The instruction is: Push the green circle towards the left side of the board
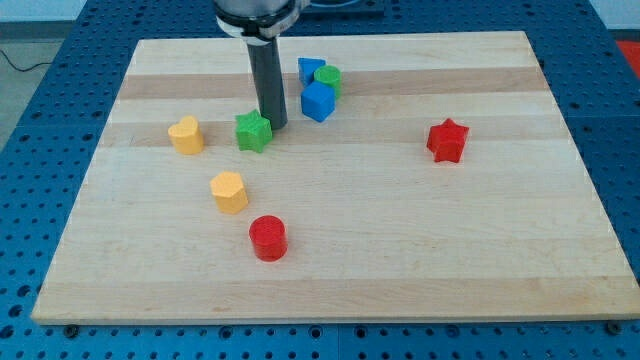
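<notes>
The green circle (328, 78) sits near the view's top centre, touching a blue block (310, 69) on its left and just above a blue cube (317, 102). My tip (275, 126) rests on the board just right of a green star (253, 131), touching or nearly touching it. The tip is left of and below the green circle, with the blue cube between them.
The wooden board (400, 250) lies on a blue table. A yellow block (186, 135) sits at the left, another yellow block (229, 191) below it, a red cylinder (268, 238) lower centre, and a red star (447, 140) at the right.
</notes>
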